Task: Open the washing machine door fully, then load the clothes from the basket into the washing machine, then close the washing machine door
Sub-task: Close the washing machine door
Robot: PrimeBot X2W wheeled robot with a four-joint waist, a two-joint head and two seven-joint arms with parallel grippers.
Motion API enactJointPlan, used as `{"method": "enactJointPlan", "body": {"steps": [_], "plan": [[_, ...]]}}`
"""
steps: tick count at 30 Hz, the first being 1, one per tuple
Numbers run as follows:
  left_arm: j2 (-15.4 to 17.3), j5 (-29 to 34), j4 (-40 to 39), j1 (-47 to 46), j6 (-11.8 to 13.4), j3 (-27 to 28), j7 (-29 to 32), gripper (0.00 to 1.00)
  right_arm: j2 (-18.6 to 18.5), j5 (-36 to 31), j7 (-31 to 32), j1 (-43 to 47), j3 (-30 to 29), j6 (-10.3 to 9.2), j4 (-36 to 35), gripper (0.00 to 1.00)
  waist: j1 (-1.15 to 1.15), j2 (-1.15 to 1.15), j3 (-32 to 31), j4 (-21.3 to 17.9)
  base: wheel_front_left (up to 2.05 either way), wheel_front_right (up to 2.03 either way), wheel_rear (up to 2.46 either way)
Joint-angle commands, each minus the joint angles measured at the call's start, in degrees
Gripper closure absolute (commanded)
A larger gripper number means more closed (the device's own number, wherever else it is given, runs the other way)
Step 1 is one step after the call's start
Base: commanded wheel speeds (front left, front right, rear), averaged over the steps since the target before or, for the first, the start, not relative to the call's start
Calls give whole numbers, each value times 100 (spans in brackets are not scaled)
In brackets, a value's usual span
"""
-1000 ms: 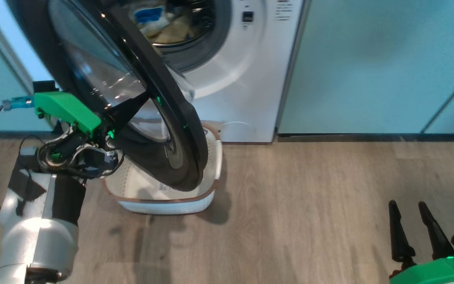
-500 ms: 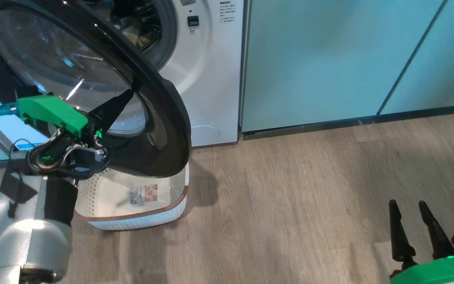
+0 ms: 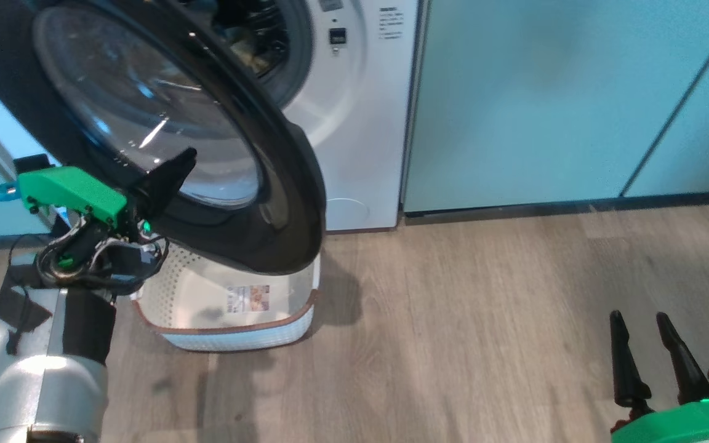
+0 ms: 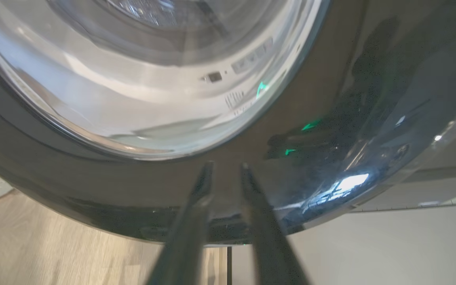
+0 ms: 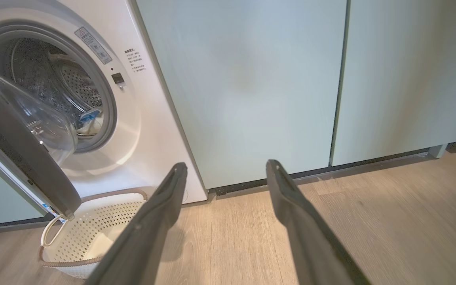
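Observation:
The washing machine door [image 3: 280, 203] stands partly open, its black rim and glass bowl hanging over the basket [image 3: 237, 329]. My left gripper [image 3: 189, 157] points at the door's outer face. In the left wrist view its tips [image 4: 227, 168] sit against the glossy rim [image 4: 93, 190], a narrow gap between them and nothing in it. The basket [image 5: 93, 233] shows a bare floor with a label. Clothes [image 5: 88, 118] lie inside the washing machine [image 5: 145, 118] drum, seen past the door [image 5: 18, 158]. My right gripper [image 3: 638, 315] hangs open and apart at the lower right [image 5: 227, 164].
Pale green cabinet doors [image 3: 545, 104] stand to the right of the washing machine [image 3: 360, 123]. Wooden floor [image 3: 484, 320] stretches between the basket and my right gripper.
The head view has shifted, so the door shows more of its outer face. My left gripper's fingers have parted a little. The right gripper has not moved.

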Motion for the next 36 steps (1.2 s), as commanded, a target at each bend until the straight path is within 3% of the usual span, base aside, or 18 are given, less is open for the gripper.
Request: {"method": "enactJointPlan", "body": {"steps": [1, 2, 3, 16, 23, 25, 30, 36], "plan": [[257, -26, -167, -158, -48, 187, -55, 58, -82, 8, -55, -159, 85, -16, -201, 0, 0, 0, -35, 100, 0, 0, 0], [261, -7, -153, -158, -47, 195, -96, 34, -79, 8, -55, -157, 82, -16, -199, 0, 0, 0, -46, 153, 0, 0, 0], [273, 29, -147, -156, -47, 192, -145, 0, -76, 11, -55, -156, 72, -16, -197, 0, 0, 0, -60, 207, 0, 0, 0], [662, 1053, -237, 140, -50, -304, -1279, 0, 2, 27, -55, -133, -53, -16, -187, 0, 0, 0, -199, 817, 0, 0, 0], [1098, 1839, -515, 418, -50, -1120, -2459, 0, 28, 28, -55, -158, -96, -16, -211, 0, 0, 0, -181, 982, 0, 0, 0], [1324, 2208, -582, 566, -50, -1566, -3097, 0, 33, 29, -55, -154, -110, -16, -213, 0, 0, 0, -190, 1008, 0, 0, 0], [1565, 2486, -555, 673, -50, -2158, -4091, 0, 35, 23, -55, -134, -115, -16, -201, 0, 0, 0, -216, 1016, 0, 0, 0], [1737, 2882, -578, 761, -50, -2618, -4762, 0, 24, 27, -55, -100, -121, -16, -198, 0, 0, 0, -250, 994, 0, 0, 0]]}}
